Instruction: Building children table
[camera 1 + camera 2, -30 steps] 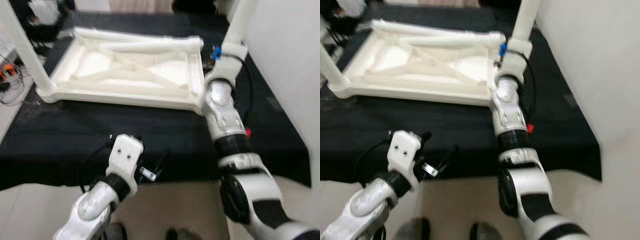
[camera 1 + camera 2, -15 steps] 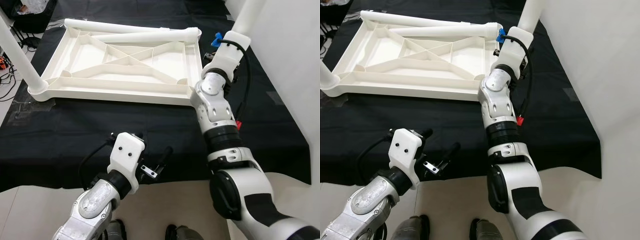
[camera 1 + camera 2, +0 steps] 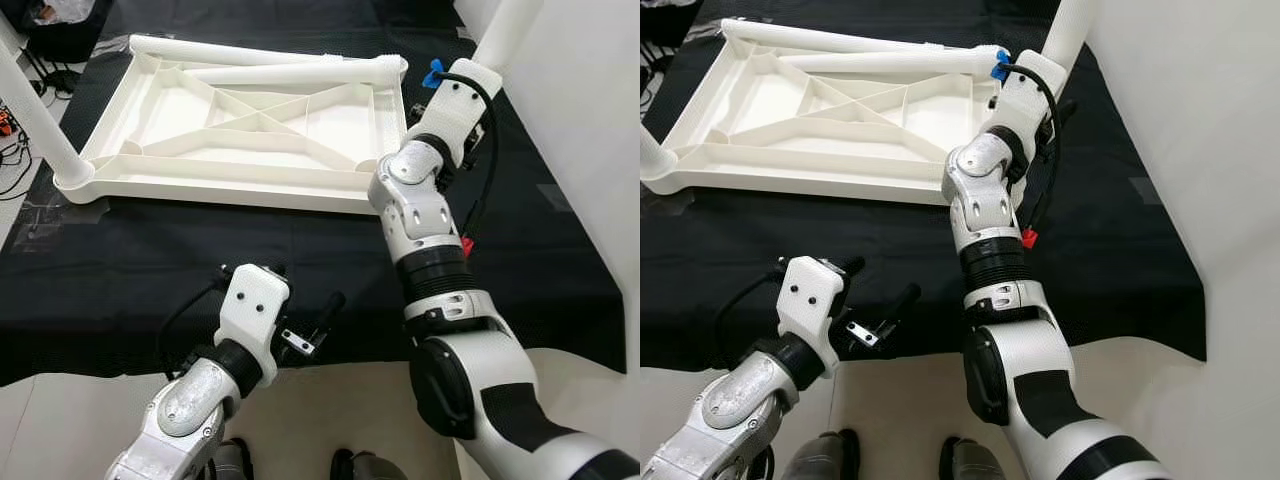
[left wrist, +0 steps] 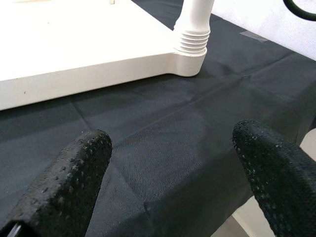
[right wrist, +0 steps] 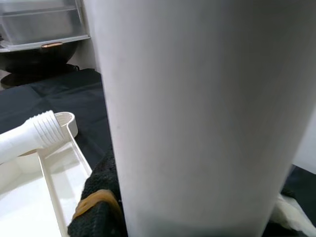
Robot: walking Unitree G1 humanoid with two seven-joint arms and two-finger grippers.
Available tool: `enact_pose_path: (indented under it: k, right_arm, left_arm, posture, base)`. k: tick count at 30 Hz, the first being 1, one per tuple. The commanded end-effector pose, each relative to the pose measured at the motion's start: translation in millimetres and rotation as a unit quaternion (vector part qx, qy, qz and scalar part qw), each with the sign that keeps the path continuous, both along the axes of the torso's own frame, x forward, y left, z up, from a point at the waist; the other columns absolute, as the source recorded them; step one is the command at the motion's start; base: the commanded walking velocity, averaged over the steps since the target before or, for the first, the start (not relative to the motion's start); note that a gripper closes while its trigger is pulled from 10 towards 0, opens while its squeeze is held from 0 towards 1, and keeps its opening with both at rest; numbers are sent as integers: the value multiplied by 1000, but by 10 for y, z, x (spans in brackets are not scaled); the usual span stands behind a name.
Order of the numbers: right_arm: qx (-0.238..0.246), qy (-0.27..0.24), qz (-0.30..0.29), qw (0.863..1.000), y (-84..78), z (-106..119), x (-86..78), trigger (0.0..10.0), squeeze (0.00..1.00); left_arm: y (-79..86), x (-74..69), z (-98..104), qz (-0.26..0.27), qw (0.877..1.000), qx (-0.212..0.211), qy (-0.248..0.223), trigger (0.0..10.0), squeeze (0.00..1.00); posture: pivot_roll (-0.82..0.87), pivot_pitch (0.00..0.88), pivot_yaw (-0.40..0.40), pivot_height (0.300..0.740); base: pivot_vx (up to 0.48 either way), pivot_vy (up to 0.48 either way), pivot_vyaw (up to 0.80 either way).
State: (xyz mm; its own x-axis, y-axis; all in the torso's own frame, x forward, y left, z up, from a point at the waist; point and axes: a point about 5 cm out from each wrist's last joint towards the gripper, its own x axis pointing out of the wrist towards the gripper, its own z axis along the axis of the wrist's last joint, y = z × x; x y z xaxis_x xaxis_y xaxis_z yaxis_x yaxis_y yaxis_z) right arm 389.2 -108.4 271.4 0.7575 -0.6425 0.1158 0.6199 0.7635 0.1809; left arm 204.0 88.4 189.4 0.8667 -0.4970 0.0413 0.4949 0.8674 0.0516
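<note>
- Lying upside down on the black cloth, the white tabletop showed its ribbed underside, filling the head view from about 10 to 12 o'clock.
- One leg stood screwed into the corner at 9 o'clock, and two loose legs lay flat along the far rim of the tabletop, their threaded ends pointing toward 1 o'clock.
- The right gripper reached up to about 1 o'clock, beside the tabletop's far right corner, against an upright leg rising out of frame.
- In the right wrist view that upright leg sat right against the camera with black finger material at its base, so the fingers seemed to be closed around it, though the grasp itself was hidden.
- The left gripper hovered low at 6 o'clock over the cloth's near edge, with its fingertips spread wide and nothing between them.
- Doing this step well probably meant keeping the upright leg plumb over its corner socket, so the thread would start square rather than cross.
- Turning in short, even strokes without side push would likely help, since the tabletop could slide on the cloth.
- Free as it was, the left gripper could brace the near rim if the tabletop began to shift.
</note>
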Motion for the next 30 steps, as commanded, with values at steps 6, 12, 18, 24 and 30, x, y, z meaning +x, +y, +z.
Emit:
enact_pose_path:
  k: [6, 12, 18, 24, 30]
  right_arm:
    - [3, 92, 7, 996, 45, -528, -43, 10000, 0]
    - [6, 100, 0, 995, 57, -590, -82, 10000, 0]
    - [-2, 107, 15, 994, 90, -641, -84, 10000, 0]
    - [10, 100, 25, 995, 75, -577, -40, 10000, 0]
    - [6, 99, 44, 994, 82, -508, 9, 10000, 0]
  left_arm:
    - [0, -9, -46, -2, 1000, 2, 9, 10000, 0]
    - [0, -12, -50, -1, 1000, 3, 9, 10000, 0]
    - [-1, -12, -50, -1, 1000, 3, 9, 10000, 0]
    - [-8, -20, -51, -3, 1000, 3, 8, 10000, 0]
    - [-10, -21, -53, -3, 1000, 3, 9, 10000, 0]
  posture:
    - [79, 231, -70, 740]
    - [79, 230, -70, 740]
    - [79, 230, -70, 740]
    - [78, 221, -70, 740]
    - [78, 221, -70, 740]
  base:
    - [0, 0, 0]
    - [0, 0, 0]
    - [0, 0, 0]
    - [0, 0, 0]
    - [0, 0, 0]
